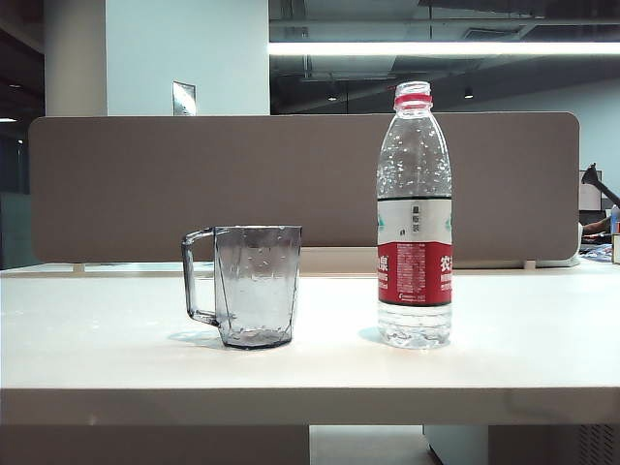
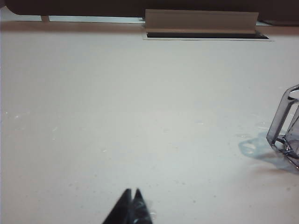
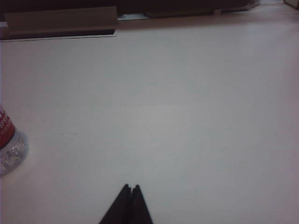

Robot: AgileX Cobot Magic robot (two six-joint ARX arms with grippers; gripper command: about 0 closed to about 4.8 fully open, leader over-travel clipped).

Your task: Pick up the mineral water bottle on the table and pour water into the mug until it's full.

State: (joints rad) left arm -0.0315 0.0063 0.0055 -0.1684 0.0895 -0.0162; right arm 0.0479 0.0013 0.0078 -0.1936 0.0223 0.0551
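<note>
The mineral water bottle (image 1: 415, 218) stands upright on the white table (image 1: 116, 339), uncapped, with a red neck ring and a white-and-red label; water fills its lower part. To its left stands the smoky grey mug (image 1: 254, 285), handle pointing left. Neither arm shows in the exterior view. My left gripper (image 2: 132, 192) is shut with nothing in it, low over bare tabletop, and the mug's handle and base (image 2: 286, 135) sit off to one side. My right gripper (image 3: 131, 187) is also shut and empty, with the bottle's base (image 3: 8, 148) at the frame's edge.
A long grey-brown divider panel (image 1: 194, 184) backs the table. A pale cable tray with a dark slot (image 2: 201, 25) lies along the table's far edge, also seen as the cable tray (image 3: 60, 23) in the right wrist view.
</note>
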